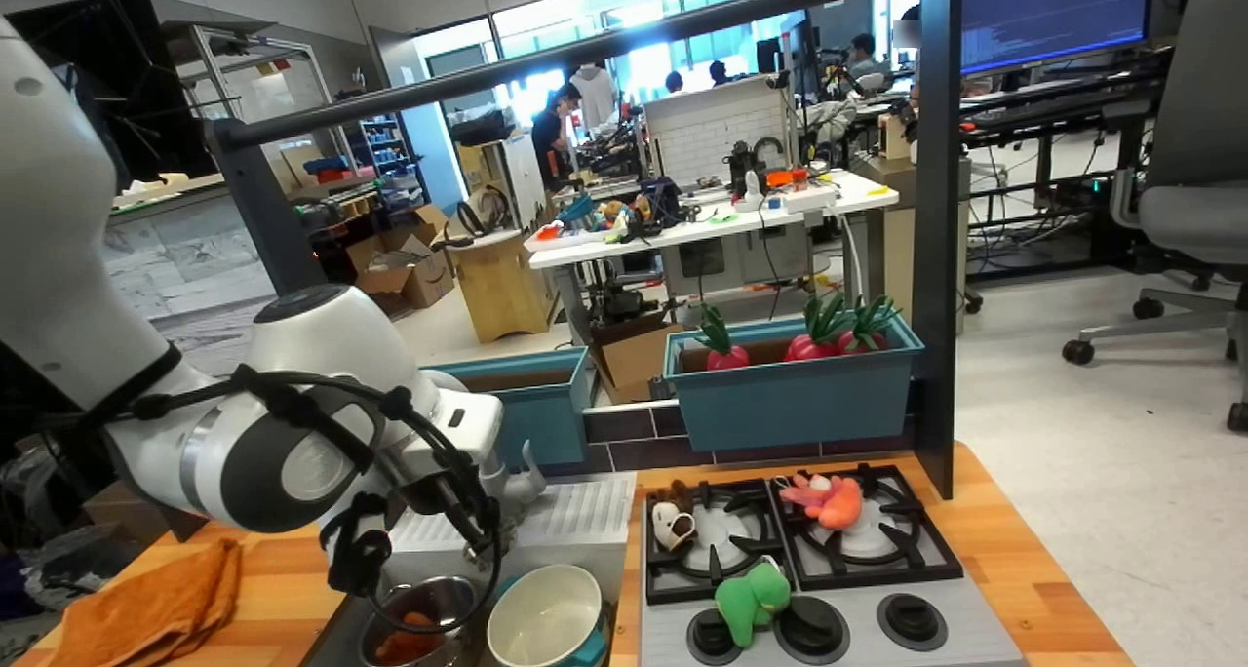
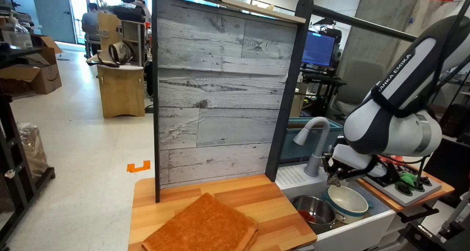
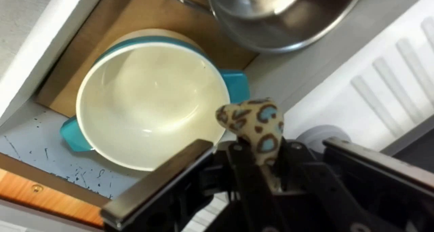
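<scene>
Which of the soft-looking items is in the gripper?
The tan spotted one, pinched in the gripper; the green one, coral one and brown-and-white one lie on the stove.

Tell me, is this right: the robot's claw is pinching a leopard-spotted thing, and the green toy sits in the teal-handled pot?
Only partly: the green toy isn't in the teal-handled pot; both exterior views show it at the front of the stove, by the knobs. The rest is right: the gripper is pinching the leopard-spotted thing.
</scene>
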